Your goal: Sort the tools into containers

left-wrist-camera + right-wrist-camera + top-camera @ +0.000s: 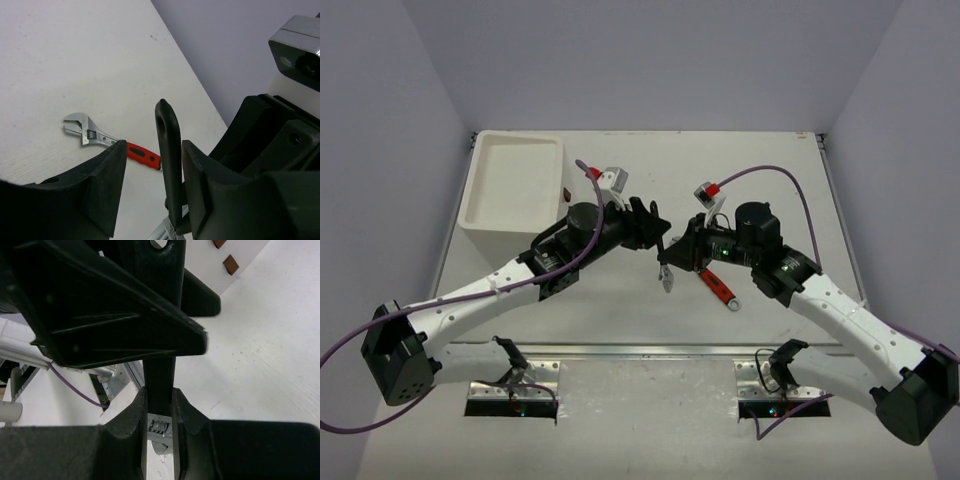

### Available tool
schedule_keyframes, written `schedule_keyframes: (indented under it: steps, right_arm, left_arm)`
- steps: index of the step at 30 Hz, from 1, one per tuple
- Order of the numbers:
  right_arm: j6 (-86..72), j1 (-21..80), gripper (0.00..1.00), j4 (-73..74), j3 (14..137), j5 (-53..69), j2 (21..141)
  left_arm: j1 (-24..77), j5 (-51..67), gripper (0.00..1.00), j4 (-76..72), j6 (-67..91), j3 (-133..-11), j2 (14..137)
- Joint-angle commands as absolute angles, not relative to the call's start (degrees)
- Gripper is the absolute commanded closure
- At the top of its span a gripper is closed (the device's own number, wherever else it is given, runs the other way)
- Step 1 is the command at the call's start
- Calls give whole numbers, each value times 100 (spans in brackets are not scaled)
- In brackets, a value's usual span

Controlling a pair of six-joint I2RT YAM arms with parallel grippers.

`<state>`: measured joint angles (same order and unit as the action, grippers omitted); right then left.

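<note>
Item one, the black-handled adjustable wrench: I see it off the tabletop, above its middle, handle up and silver head down. My right wrist view shows the knurled adjuster just under the fingers. Item two, the right gripper: narrow, both fingers pinched flat against the black handle near the head, so it is carrying this wrench. Item three, the left gripper: partly wide, set round the upper end of the same handle, the end with the hanging hole. In my left wrist view the handle sits close against one finger with a clear gap to the other, so I do not count this as a clamp. The two grippers meet nose to nose over the centre of the tabletop. Item four, the red-handled adjustable wrench: it lies flat on the tabletop, a little right of centre and nearer the near edge than the far one. It is just beside the held wrench's head from above, and nothing touches it. Item five, the white plastic box: it stands at the far left corner of the tabletop, with a shallow tray top. Small dark-red knobs are on the side facing the centre.
</note>
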<state>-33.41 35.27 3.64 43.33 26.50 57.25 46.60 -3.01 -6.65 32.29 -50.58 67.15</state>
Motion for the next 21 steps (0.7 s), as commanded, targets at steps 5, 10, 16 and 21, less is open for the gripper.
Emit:
schedule_keyframes:
  steps: [5,10,16,21]
  right_arm:
    - [-3515,3674,100,-378,4588,2595,5652]
    - [-3464,3665,48,-160,4335,1782,5292]
    - [-3087,3656,1,779,4314,966,4805]
    - [-2804,3665,1,1299,4131,54,4159]
  left_arm:
    - [4825,-289,100,-943,3270,-5466,6882]
    - [4800,-755,100,110,2953,-6201,6751]
    - [4114,-1476,100,2629,2240,-8207,7257]
    - [2947,-2200,100,4458,1637,-10125,8073]
